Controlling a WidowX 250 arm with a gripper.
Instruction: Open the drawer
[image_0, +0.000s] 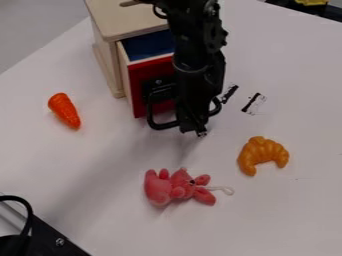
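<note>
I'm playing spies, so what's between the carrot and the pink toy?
Between the carrot and the pink toy, the camera view shows bare table, partly shadowed.

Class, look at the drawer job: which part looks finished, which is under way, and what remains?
Done: the drawer stands out from the cabinet, its blue inside showing. In hand: the arm is over the front, its lower end at the black handle; its hold is unclear. Left: perhaps a further pull, if fully open is wanted, then letting the handle go.
</note>
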